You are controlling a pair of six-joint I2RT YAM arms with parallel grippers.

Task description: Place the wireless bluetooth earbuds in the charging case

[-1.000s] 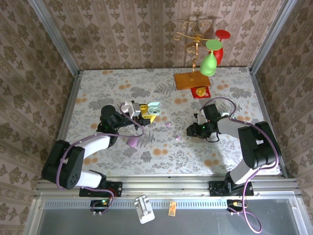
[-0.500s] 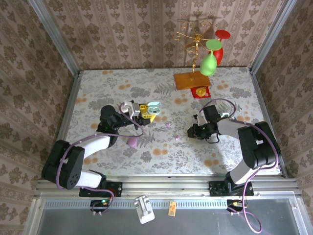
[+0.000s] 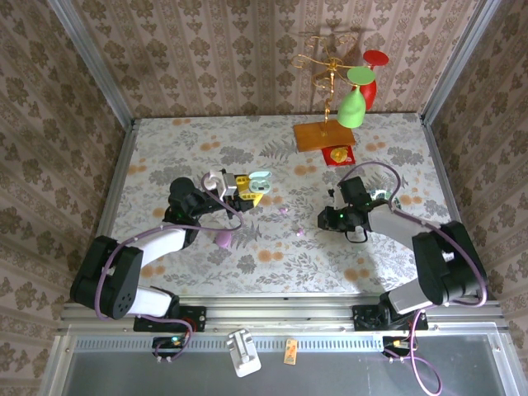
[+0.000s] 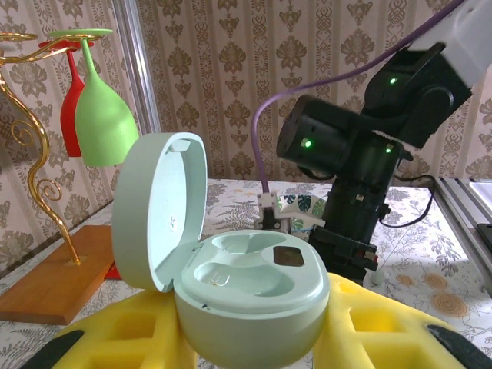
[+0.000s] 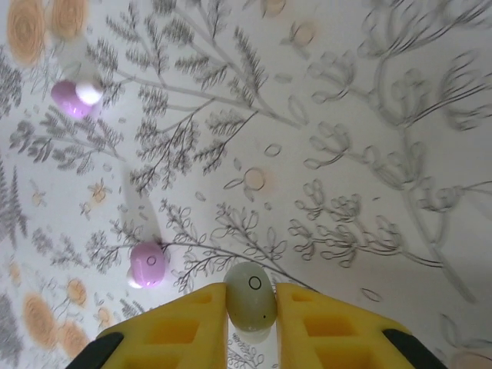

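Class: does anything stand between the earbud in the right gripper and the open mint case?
Nothing visible blocks the way. Between the held earbud and the open mint case, two pink earbuds merely lie flat on the table.

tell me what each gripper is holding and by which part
left gripper: open mint case, gripped at the sides of its lower shell. right gripper: pale earbud, pinched at its sides.

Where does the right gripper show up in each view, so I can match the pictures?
Top external: right gripper right of centre, pointing left.
Left wrist: gripper right of centre, beyond the mint case.
Right wrist: gripper bottom centre, jaws on a pale earbud.
Shared landmark: floral tablecloth.
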